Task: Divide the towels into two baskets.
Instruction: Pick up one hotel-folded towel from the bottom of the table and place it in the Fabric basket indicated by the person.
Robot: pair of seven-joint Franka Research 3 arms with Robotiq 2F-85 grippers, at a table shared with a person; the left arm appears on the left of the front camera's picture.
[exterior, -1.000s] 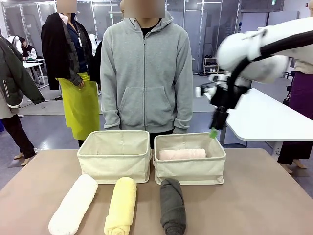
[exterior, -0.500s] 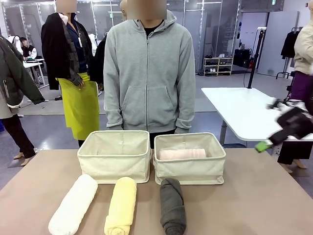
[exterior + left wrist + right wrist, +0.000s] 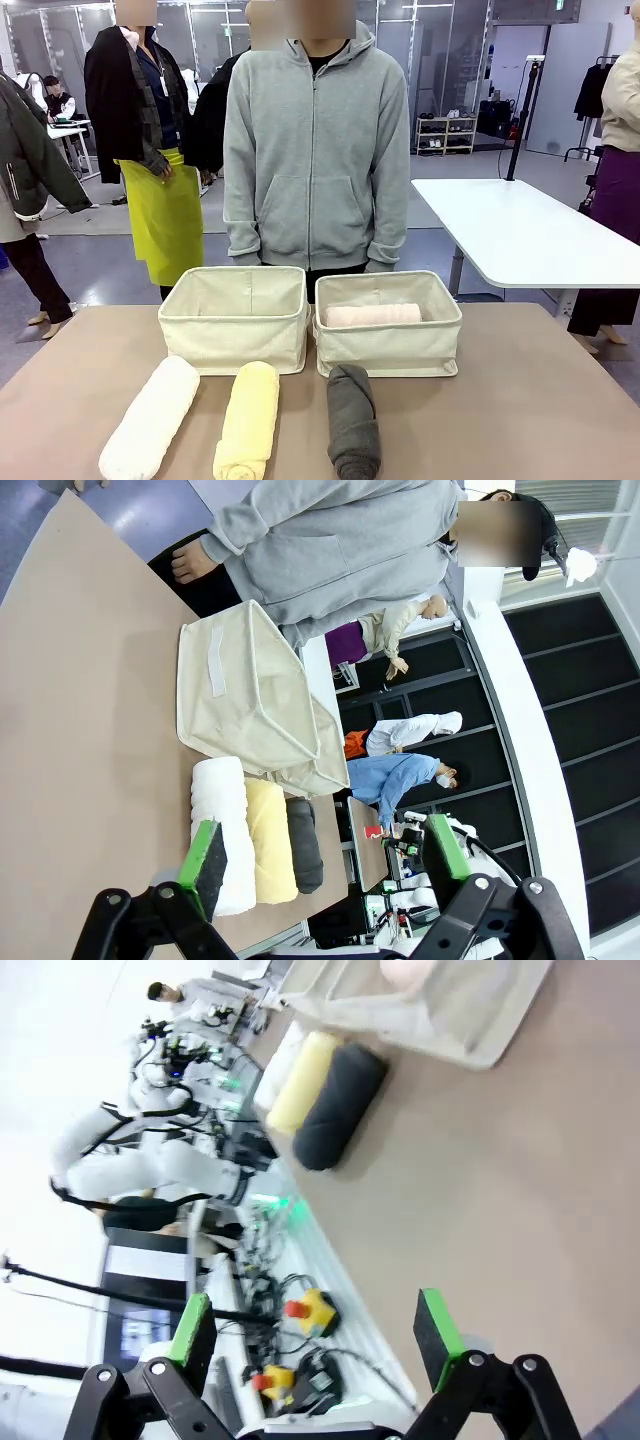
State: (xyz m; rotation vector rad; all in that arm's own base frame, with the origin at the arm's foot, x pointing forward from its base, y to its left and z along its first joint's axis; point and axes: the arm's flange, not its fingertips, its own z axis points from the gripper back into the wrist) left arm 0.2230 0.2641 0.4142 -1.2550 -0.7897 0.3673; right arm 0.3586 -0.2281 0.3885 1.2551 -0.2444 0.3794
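One towel was sorted: the pink towel [image 3: 372, 315] lay in the right basket [image 3: 390, 352], and the left basket [image 3: 235, 345] seemed empty. The white towel [image 3: 150, 420], yellow towel [image 3: 248, 420] and grey towel [image 3: 353, 420] lay on the bench [image 3: 520, 400]. The left gripper [image 3: 326, 850] and right gripper [image 3: 312, 1325] had jaws wide apart, holding nothing. Next, one needed to descend onto a roll.

No text, label, brand or number can be read anywhere (the dark screen [image 3: 135, 1332] is too blurred).

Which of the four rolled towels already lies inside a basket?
The pale pink towel, in the right-hand basket. The white towel, the yellow towel and the dark grey towel lie on the table.
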